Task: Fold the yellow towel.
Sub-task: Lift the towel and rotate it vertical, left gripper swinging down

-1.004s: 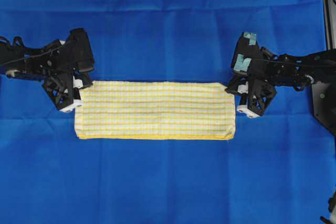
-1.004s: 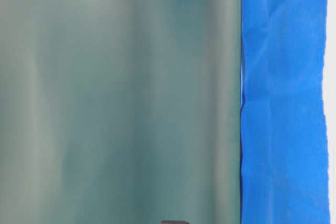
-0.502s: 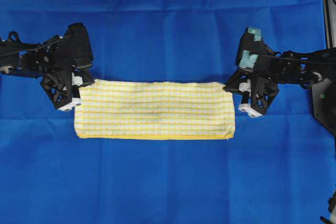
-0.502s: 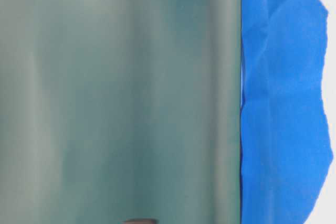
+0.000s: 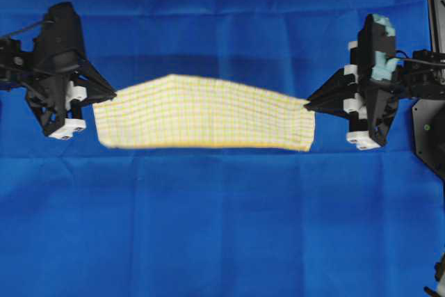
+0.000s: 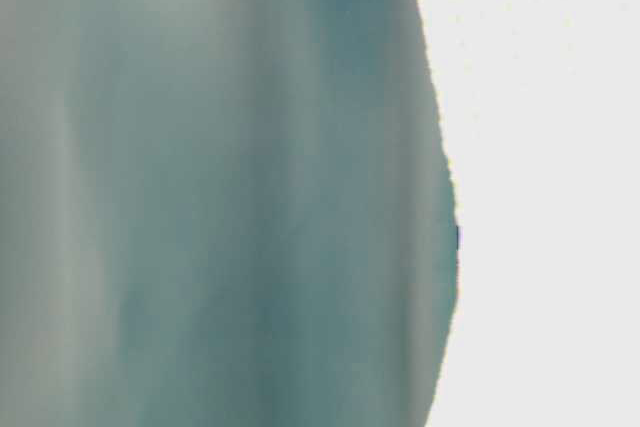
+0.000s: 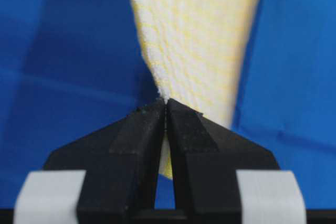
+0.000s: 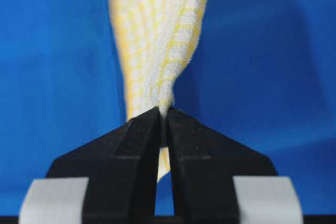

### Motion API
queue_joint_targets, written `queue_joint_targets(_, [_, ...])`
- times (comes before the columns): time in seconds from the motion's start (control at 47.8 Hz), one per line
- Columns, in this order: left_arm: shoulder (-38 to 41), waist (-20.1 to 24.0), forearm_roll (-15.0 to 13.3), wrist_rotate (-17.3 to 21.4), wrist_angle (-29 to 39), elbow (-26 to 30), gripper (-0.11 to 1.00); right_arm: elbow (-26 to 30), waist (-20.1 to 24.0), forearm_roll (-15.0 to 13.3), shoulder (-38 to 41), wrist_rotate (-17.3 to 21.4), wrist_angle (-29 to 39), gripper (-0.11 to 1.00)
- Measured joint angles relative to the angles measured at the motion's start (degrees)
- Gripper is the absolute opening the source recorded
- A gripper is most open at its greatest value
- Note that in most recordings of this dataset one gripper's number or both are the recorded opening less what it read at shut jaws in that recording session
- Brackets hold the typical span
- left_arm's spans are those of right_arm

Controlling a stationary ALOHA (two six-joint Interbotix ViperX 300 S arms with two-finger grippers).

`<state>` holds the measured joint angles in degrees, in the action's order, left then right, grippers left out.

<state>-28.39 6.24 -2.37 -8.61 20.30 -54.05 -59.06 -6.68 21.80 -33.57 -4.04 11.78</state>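
Observation:
The yellow towel (image 5: 205,113), a folded strip of yellow-and-white checks, hangs stretched between my two grippers above the blue cloth. My left gripper (image 5: 111,94) is shut on its left end, and the left wrist view shows the fabric (image 7: 197,40) pinched at the tips of that gripper (image 7: 166,102). My right gripper (image 5: 309,102) is shut on the right end. In the right wrist view the towel (image 8: 157,40) runs away from that gripper (image 8: 164,110) as a narrow band. The towel blurs in the overhead view and arches up in its middle.
A large plain blue cloth (image 5: 222,227) covers the whole table. A dark frame (image 5: 434,12) stands along the right edge. The table-level view is filled by a blurred grey-green surface (image 6: 200,187) and a pale, faintly yellow-dotted area (image 6: 550,187).
Both grippers have lifted the towel's ends off the blue cloth and moved almost straight up. The flat towel now hangs raised. In the table-level view a pale area replaced the blue cloth.

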Motion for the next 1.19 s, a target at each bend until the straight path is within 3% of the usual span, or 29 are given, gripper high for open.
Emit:
queue_joint_targets(0.356, [-0.79, -1.23, 0.00, -1.49, -3.69, -0.79, 0.01, 1.32, -4.13, -0.44, 3.69, 0.09, -0.88, 0.03])
queue_joint_targets(0.648, [4.13, -8.26, -0.18, -1.76, -12.04, 0.35, 0.01, 5.01, -14.33, -0.97, 10.90, 0.26, -5.98, 0.03])
queue_joint_targets(0.899, [11.69, -13.18, -0.53, -1.76, -16.08, 7.03, 0.01, 9.14, -20.83, -1.23, 16.08, 0.00, -8.53, 0.03])
queue_joint_targets(1.192, [20.92, -14.77, -0.44, -1.76, -16.44, 17.84, 0.01, 13.36, -25.14, -1.58, 20.57, -0.09, -9.84, 0.03])
